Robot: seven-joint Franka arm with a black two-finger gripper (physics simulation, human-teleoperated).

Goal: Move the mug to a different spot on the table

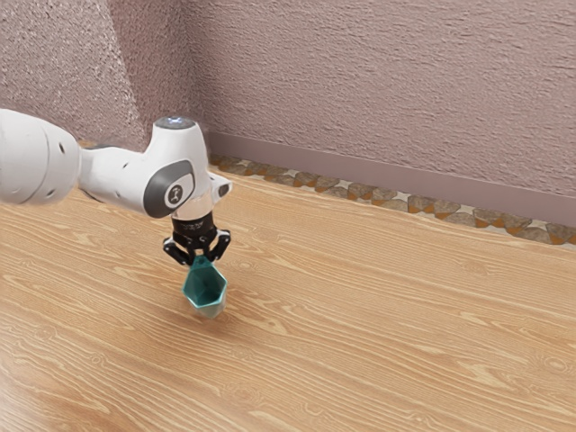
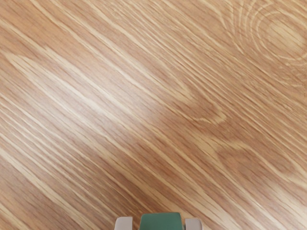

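In the exterior view the tool (image 1: 197, 258) is clamped on the rim of the teal mug (image 1: 205, 290), which hangs tilted, low over the tabletop (image 1: 387, 342). In the wrist view its green wall sits pinched between pale fingertips (image 2: 124, 223). Carry it low and slowly, gripping firmly.

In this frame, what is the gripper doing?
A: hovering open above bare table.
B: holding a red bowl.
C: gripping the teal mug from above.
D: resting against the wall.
C: the gripper is closed on the top of the teal mug, and the wrist view shows green between its pads.
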